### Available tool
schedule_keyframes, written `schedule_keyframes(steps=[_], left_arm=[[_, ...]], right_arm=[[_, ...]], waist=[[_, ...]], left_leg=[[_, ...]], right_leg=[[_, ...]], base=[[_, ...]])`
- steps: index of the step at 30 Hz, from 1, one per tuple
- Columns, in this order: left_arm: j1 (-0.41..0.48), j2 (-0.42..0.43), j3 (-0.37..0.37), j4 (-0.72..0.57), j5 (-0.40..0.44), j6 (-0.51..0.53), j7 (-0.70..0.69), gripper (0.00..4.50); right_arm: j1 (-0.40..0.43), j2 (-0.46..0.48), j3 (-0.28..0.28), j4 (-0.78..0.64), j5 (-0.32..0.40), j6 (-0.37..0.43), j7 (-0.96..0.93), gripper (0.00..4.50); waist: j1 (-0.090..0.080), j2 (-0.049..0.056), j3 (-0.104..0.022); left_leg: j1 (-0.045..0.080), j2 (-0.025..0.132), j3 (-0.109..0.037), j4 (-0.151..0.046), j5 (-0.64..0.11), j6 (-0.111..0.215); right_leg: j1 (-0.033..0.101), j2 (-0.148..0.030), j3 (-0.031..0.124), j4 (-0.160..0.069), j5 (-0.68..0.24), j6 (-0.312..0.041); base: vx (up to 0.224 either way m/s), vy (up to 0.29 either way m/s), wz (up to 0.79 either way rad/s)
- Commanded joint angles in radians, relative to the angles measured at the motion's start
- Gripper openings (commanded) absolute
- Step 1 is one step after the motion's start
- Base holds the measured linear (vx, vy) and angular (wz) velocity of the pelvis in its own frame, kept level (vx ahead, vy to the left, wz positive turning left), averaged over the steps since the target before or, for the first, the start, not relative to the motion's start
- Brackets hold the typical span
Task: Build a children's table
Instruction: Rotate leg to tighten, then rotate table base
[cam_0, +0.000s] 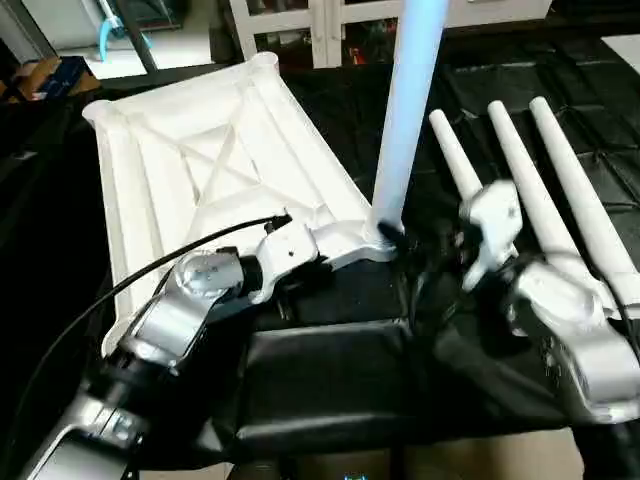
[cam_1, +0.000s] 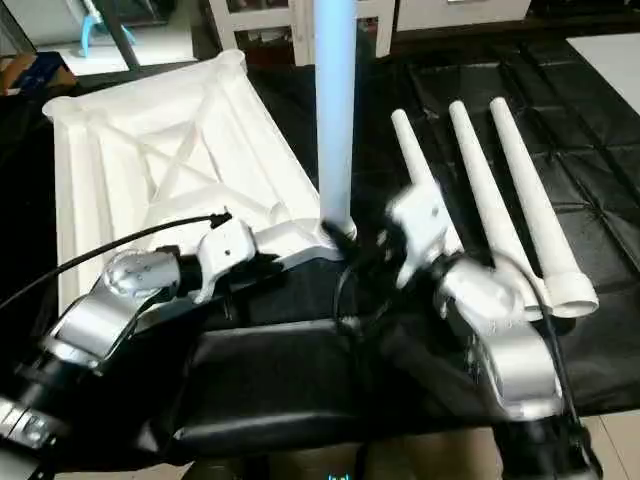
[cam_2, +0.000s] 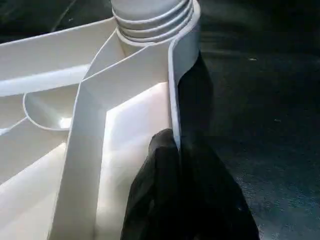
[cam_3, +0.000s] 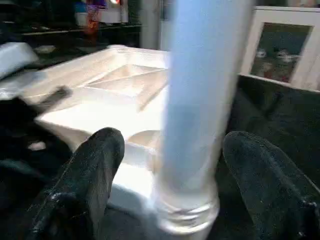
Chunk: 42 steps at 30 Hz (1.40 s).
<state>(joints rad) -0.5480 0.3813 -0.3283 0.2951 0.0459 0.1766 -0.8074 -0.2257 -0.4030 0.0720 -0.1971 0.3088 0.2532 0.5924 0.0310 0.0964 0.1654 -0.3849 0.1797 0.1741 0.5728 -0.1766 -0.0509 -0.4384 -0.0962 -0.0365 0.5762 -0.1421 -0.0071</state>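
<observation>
The white table top lies upside down on the black mat, its X-ribbed underside facing up, and one leg stands upright in the round corner socket at the near corner on the robot's right side of the top. In the left wrist view the threaded end of that leg sits in the socket, ridges showing just above the rim. The left gripper is clenched on the top's thin side wall right beside that socket, one black finger inside the rim and the other outside against the mat. The shallow compartments between the ribs show nothing but bare white plastic. Over on the right, the right gripper stands released, its two black fingers wide apart on either side of the upright leg near its base, with clear gaps between pads and tube, so it straddles the leg without touching it. Three more legs lie side by side on the mat on the robot's right, well apart from the top, their wider ends toward the robot. Beyond the mat, a white shelving unit stands at the back.
</observation>
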Motion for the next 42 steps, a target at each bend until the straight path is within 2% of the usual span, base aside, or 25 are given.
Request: schedule_keyframes(steps=[1,2,4,6,7,11,12,13,14,15,17,19,21,24,26,28,30,32,33,34,36,38,39,41,42], left_arm=[[-0.005,0.019,0.001,0.107,0.083,0.051,0.068,0.0],[-0.012,0.017,0.004,0.115,0.077,0.042,0.065,0.0],[-0.016,0.022,0.001,0.125,0.075,0.011,0.047,0.0],[-0.016,0.027,-0.003,0.131,0.08,0.014,0.045,0.0],[-0.017,0.027,-0.004,0.134,0.081,0.027,0.051,0.0],[-0.041,-0.017,0.02,0.153,0.065,0.142,0.116,0.0],[-0.042,-0.02,0.022,0.153,0.063,0.146,0.119,0.0],[-0.061,-0.066,0.054,0.16,0.038,0.208,0.163,0.0],[-0.067,-0.085,0.067,0.161,0.027,0.23,0.177,0.0],[-0.079,-0.119,0.088,0.164,0.008,0.256,0.206,0.0],[-0.089,-0.143,0.102,0.167,-0.006,0.267,0.222,0.0],[-0.125,-0.217,0.14,0.176,-0.046,0.313,0.277,0.0],[-0.139,-0.242,0.152,0.178,-0.059,0.328,0.293,0.0],[-0.172,-0.315,0.202,0.172,-0.106,0.366,0.33,0.0],[-0.184,-0.338,0.219,0.175,-0.11,0.334,0.355,0.0],[-0.192,-0.348,0.232,0.173,-0.128,0.293,0.355,0.0],[-0.198,-0.355,0.25,0.161,-0.144,0.277,0.354,0.45],[-0.207,-0.361,0.276,0.126,-0.168,0.268,0.363,0.56],[-0.213,-0.36,0.285,0.106,-0.181,0.271,0.359,0.61],[-0.213,-0.36,0.285,0.106,-0.181,0.271,0.359,0.85],[-0.216,-0.362,0.295,0.086,-0.188,0.282,0.352,0.97],[-0.22,-0.364,0.319,0.04,-0.21,0.307,0.342,0.97],[-0.222,-0.362,0.342,0.002,-0.235,0.323,0.34,0.97],[-0.226,-0.352,0.381,-0.055,-0.277,0.345,0.341,0.97],[-0.23,-0.321,0.401,-0.082,-0.286,0.341,0.338,0.97]], right_arm=[[0.04,0.005,0.008,-0.057,0.004,0.021,-0.015,3.63],[0.051,0.008,0.001,-0.062,0.0,0.026,-0.028,3.63],[0.068,0.013,-0.016,-0.072,-0.005,0.033,-0.046,3.63],[0.081,0.013,-0.028,-0.085,-0.003,0.042,-0.057,3.63],[0.087,0.012,-0.032,-0.093,-0.001,0.047,-0.06,3.63],[0.13,0.004,-0.032,-0.144,0.003,0.075,-0.074,3.63],[0.131,0.004,-0.032,-0.145,0.003,0.075,-0.074,3.63],[0.144,0.006,-0.027,-0.157,-0.001,0.083,-0.085,3.63],[0.147,0.008,-0.026,-0.157,-0.004,0.085,-0.09,3.63],[0.149,0.012,-0.024,-0.156,-0.01,0.087,-0.099,3.63],[0.149,0.015,-0.024,-0.152,-0.015,0.088,-0.106,3.63],[0.141,0.021,-0.018,-0.142,-0.035,0.1,-0.125,3.63],[0.14,0.021,-0.015,-0.14,-0.044,0.102,-0.128,3.63],[0.138,0.019,-0.007,-0.14,-0.054,0.11,-0.135,3.63],[0.139,0.017,-0.005,-0.139,-0.058,0.112,-0.14,3.63],[0.138,0.016,-0.003,-0.135,-0.063,0.112,-0.143,3.63],[0.137,0.016,-0.002,-0.135,-0.068,0.114,-0.146,3.69],[0.137,0.019,-0.001,-0.134,-0.077,0.118,-0.147,3.69],[0.136,0.02,0.001,-0.13,-0.08,0.118,-0.148,3.69],[0.136,0.02,0.001,-0.13,-0.08,0.118,-0.148,3.69],[0.134,0.02,0.002,-0.127,-0.083,0.119,-0.149,3.69],[0.13,0.02,0.007,-0.12,-0.087,0.119,-0.15,3.69],[0.126,0.021,0.011,-0.115,-0.091,0.119,-0.15,3.69],[0.122,0.024,0.014,-0.11,-0.093,0.121,-0.149,3.69],[0.116,0.027,0.017,-0.104,-0.098,0.123,-0.148,3.69]], waist=[[-0.001,-0.018,-0.072],[-0.001,-0.02,-0.07],[-0.007,-0.016,-0.064],[-0.012,-0.02,-0.064],[-0.013,-0.009,-0.063],[-0.017,-0.015,-0.061],[-0.018,-0.014,-0.061],[-0.021,-0.018,-0.06],[-0.019,-0.017,-0.06],[-0.021,-0.022,-0.061],[-0.023,-0.022,-0.062],[-0.024,-0.021,-0.066],[-0.022,-0.023,-0.07],[-0.018,-0.022,-0.077],[-0.016,-0.02,-0.083],[-0.013,-0.019,-0.091],[-0.009,-0.019,-0.097],[-0.003,-0.019,-0.096],[0.004,-0.018,-0.098],[0.007,-0.017,-0.093],[0.007,-0.017,-0.083],[0.005,-0.026,-0.075],[0.006,-0.023,-0.073],[0.003,-0.024,-0.071],[0.001,-0.031,-0.071]], left_leg=[[0.018,0.025,0.002,-0.066,-0.215,0.081],[0.017,0.024,0.001,-0.067,-0.228,0.073],[0.002,0.02,-0.01,-0.077,-0.26,0.041],[0.009,0.021,-0.01,-0.078,-0.294,0.032],[0.01,0.021,-0.011,-0.078,-0.301,0.03],[0.013,0.021,-0.01,-0.078,-0.309,0.033],[0.009,0.02,-0.011,-0.079,-0.303,0.033],[0.004,0.019,-0.011,-0.079,-0.295,0.031],[0.006,0.019,-0.012,-0.078,-0.294,0.032],[0.004,0.017,-0.012,-0.077,-0.286,0.035],[-0.005,0.015,-0.016,-0.077,-0.26,0.042],[-0.003,0.015,-0.013,-0.071,-0.226,0.057],[0.002,0.015,-0.009,-0.066,-0.197,0.075],[-0.002,0.015,-0.009,-0.058,-0.126,0.112],[-0.004,0.014,-0.009,-0.051,-0.069,0.143],[-0.004,0.013,-0.011,-0.043,0.011,0.186],[-0.009,0.012,-0.011,-0.032,0.103,0.25],[-0.011,0.011,-0.01,-0.028,0.102,0.276],[-0.008,0.018,-0.01,-0.026,0.098,0.286],[-0.01,0.022,-0.01,-0.026,0.087,0.292],[-0.012,0.024,-0.01,-0.03,0.024,0.275],[-0.012,0.024,-0.008,-0.039,-0.062,0.231],[-0.008,0.025,-0.008,-0.044,-0.11,0.196],[-0.005,0.027,-0.008,-0.05,-0.144,0.161],[-0.01,0.025,-0.008,-0.051,-0.148,0.15]], right_leg=[[0.051,-0.029,0.028,-0.07,-0.322,-0.196],[0.051,-0.029,0.028,-0.073,-0.35,-0.186],[0.06,-0.032,0.024,-0.076,-0.428,-0.148],[0.053,-0.033,0.026,-0.083,-0.468,-0.13],[0.05,-0.033,0.026,-0.083,-0.469,-0.129],[0.045,-0.03,0.027,-0.088,-0.475,-0.124],[0.047,-0.031,0.025,-0.087,-0.473,-0.128],[0.05,-0.03,0.025,-0.086,-0.472,-0.128],[0.049,-0.031,0.024,-0.088,-0.475,-0.129],[0.051,-0.031,0.025,-0.088,-0.472,-0.128],[0.057,-0.031,0.021,-0.085,-0.454,-0.128],[0.055,-0.029,0.022,-0.084,-0.388,-0.148],[0.053,-0.026,0.024,-0.079,-0.312,-0.176],[0.062,-0.027,0.022,-0.068,-0.19,-0.216],[0.066,-0.026,0.021,-0.058,-0.098,-0.239],[0.07,-0.024,0.018,-0.044,0.015,-0.262],[0.069,-0.024,0.015,-0.031,0.121,-0.286],[0.07,-0.027,0.013,-0.031,0.099,-0.294],[0.063,-0.027,0.014,-0.032,0.082,-0.299],[0.057,-0.026,0.012,-0.033,0.048,-0.3],[0.055,-0.028,0.01,-0.043,-0.051,-0.284],[0.055,-0.03,0.011,-0.056,-0.168,-0.258],[0.053,-0.032,0.012,-0.06,-0.232,-0.245],[0.049,-0.031,0.014,-0.063,-0.257,-0.237],[0.053,-0.031,0.013,-0.062,-0.253,-0.227]], base=[[0.0,0.0,0.0],[0.0,0.0,0.0],[0.0,0.0,0.0],[0.0,0.0,0.0],[0.0,0.0,0.0],[0.0,0.0,0.0],[0.0,0.0,0.0],[0.0,0.0,0.0],[0.0,0.0,0.0],[0.0,0.0,0.0],[0.0,0.0,0.0],[0.0,0.0,0.0],[0.0,0.0,0.0],[0.018,0.002,0.01],[0.054,0.007,0.03],[0.0,0.0,0.0],[0.0,0.0,0.0],[0.0,0.0,0.0],[0.0,0.0,0.0],[0.0,0.0,0.0],[0.0,0.0,0.0],[0.0,0.0,0.0],[0.0,0.0,0.0],[0.0,0.0,0.0],[0.0,0.0,0.0]])
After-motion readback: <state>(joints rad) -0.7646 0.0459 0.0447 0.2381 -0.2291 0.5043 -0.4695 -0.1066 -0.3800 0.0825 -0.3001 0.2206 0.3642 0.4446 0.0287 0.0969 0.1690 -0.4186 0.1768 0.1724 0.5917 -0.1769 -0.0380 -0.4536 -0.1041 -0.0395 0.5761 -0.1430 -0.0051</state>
